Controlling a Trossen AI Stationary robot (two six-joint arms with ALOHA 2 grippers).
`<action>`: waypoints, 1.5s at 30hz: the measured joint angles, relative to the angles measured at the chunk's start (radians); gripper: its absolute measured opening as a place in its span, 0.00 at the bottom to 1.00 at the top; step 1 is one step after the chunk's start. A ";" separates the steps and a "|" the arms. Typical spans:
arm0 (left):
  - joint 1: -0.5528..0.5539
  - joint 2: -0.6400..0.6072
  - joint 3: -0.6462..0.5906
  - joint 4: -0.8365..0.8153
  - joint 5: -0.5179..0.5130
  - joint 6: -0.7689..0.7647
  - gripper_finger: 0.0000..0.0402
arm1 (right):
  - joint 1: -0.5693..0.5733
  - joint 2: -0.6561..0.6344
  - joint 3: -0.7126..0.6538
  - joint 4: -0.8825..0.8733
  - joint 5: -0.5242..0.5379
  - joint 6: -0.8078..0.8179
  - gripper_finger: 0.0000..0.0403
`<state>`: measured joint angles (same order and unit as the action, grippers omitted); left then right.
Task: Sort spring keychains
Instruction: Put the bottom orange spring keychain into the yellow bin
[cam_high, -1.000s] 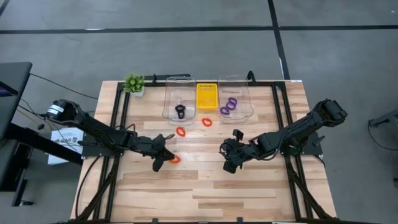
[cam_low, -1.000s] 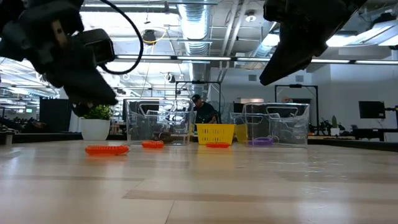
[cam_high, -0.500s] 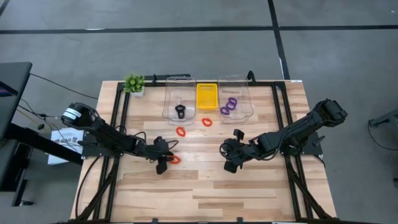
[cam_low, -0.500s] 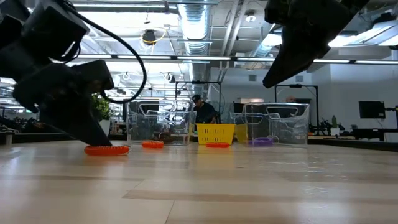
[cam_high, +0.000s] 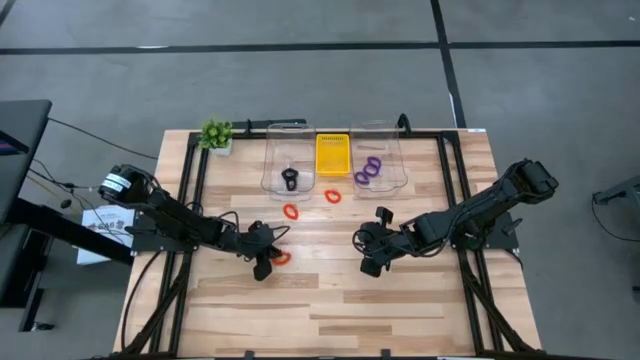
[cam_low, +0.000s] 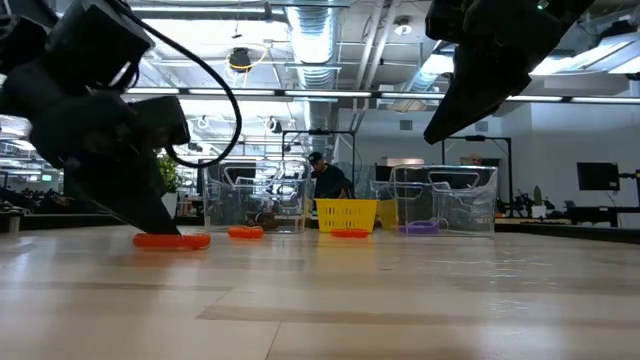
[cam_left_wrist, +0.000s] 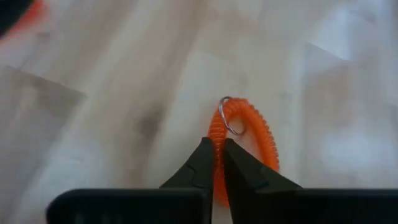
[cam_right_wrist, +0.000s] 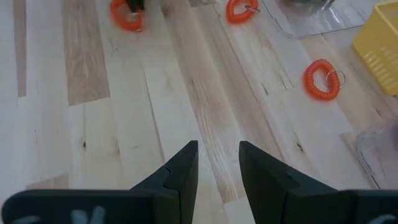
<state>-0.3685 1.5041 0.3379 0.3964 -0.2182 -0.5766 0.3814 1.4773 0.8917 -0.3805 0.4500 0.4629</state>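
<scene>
Left gripper (cam_left_wrist: 214, 163) pinching orange keychain (cam_left_wrist: 247, 134) — lower coil hidden

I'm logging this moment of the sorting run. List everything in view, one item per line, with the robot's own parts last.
Red-orange spring keychains: three loose on the table, one at the left gripper, two nearer the containers.
Purple spring keychains: three, inside the right clear container.
Black spring keychain: one, inside the left clear container.
Clear containers: two, at the far edge, either side of the tray.
Yellow tray: one, between the containers.
Green plant: one, small, far left corner.
Table: one, light wood.
Person: one, far off in the room behind.
Left gripper: down at the table, jaws shut on the near red-orange keychain's coil.
Right gripper: raised above the table's middle right, jaws open, empty.
</scene>
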 joint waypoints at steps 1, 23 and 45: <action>-0.002 -0.010 0.007 -0.002 0.004 0.000 0.04 | -0.001 0.000 0.000 0.000 0.000 0.000 0.26; 0.001 -0.324 0.040 0.204 -0.230 0.159 0.04 | -0.042 0.000 0.000 0.286 -0.003 -0.003 0.26; 0.001 -0.345 0.041 0.226 -0.253 0.207 0.04 | -0.292 0.018 -0.001 0.711 -0.483 0.118 0.30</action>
<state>-0.3676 1.1587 0.3786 0.6220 -0.4713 -0.3699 0.0895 1.4951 0.8906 0.3307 -0.0335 0.5804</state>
